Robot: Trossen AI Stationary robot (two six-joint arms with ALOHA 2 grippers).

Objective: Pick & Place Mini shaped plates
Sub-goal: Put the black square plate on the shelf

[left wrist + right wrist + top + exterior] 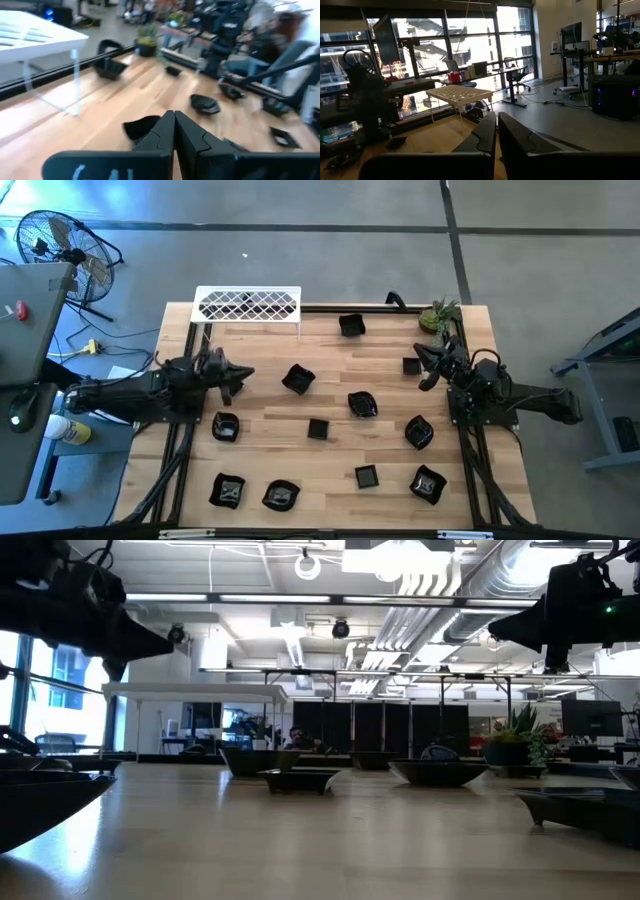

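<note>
The mini shaped plates [318,429] are spread over the table [265,455], none of them in either gripper. The nearest to the left gripper [243,376] is a wavy-rimmed dish [298,379] just ahead of its tips and a little to one side; a rounded one [225,426] sits close beside the arm, back from the fingertips. The right gripper [424,366] hangs near the small square plate [411,365], which lies almost under its nose.

Both grippers look pinched together with nothing between the fingers; each wrist view shows its dark fingers [167,131] meeting in a narrow seam. Both are up off the wood, judging by how high they hang in the low view.

That is where I'd worry. If the left gripper goes down on the wavy-rimmed dish without spreading first, it will only shove the dish along the table. These dishes are glossy with low sloping rims, so even a proper pinch on one edge could slide off, or flip the dish as it lifts.

The white wire rack [247,305] stands beyond and to the side of the left gripper, at the table's edge, and a carry towards it might clip its thin legs [75,82]. On the right, the green potted plant [438,315] stands just past the gripper, and a careless swing could knock it over. The plates lie close enough together that a push on one could nudge its neighbour.
</note>
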